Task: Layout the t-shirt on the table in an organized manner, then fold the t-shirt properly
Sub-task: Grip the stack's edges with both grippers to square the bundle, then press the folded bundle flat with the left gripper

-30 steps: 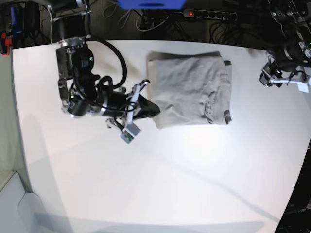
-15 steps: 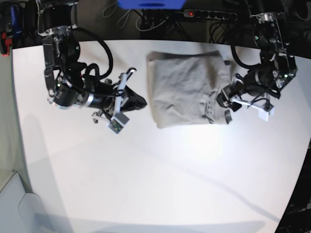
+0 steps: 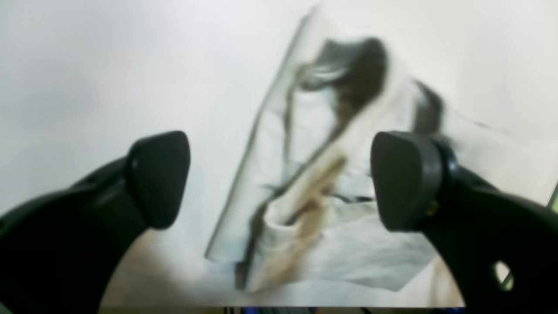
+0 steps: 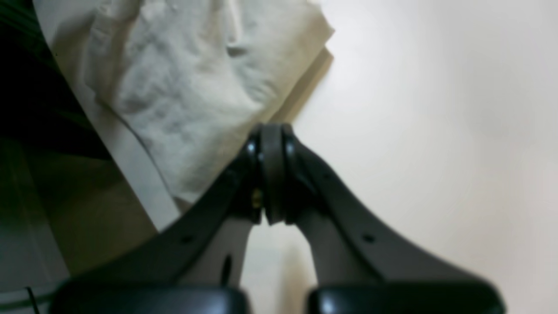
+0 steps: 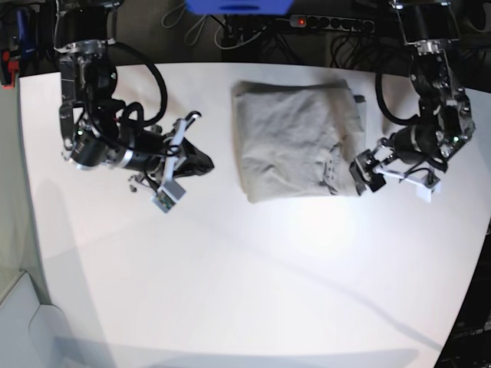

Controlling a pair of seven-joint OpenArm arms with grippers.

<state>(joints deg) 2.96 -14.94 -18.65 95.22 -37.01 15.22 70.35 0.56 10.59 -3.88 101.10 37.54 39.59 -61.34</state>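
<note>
The t-shirt (image 5: 298, 140) lies on the table (image 5: 253, 284) toward the far edge, already folded into a compact, roughly rectangular packet with several layers stacked. From the base view the outline is fairly square on its far and left sides; the right side is less tidy, with a darker hem or collar edge showing at the near right corner. The left gripper (image 5: 367, 170) sits just beside that corner with its jaws spread wide and nothing between them. In the left wrist view the layered cloth edge lies between and beyond the two pads (image 3: 159, 176), blurred, so I cannot tell whether they touch the fabric. The right gripper (image 5: 201, 161) is well apart from the shirt on its other side, jaws pressed together and empty, over bare table; the right wrist view confirms the shut tips, with the shirt's corner beyond them. Judgement: layout and the main folds look done — what remains, if anything, is squaring up the loose right edge, then clearing both arms away. The packet looks acceptable but not crisp.
</note>
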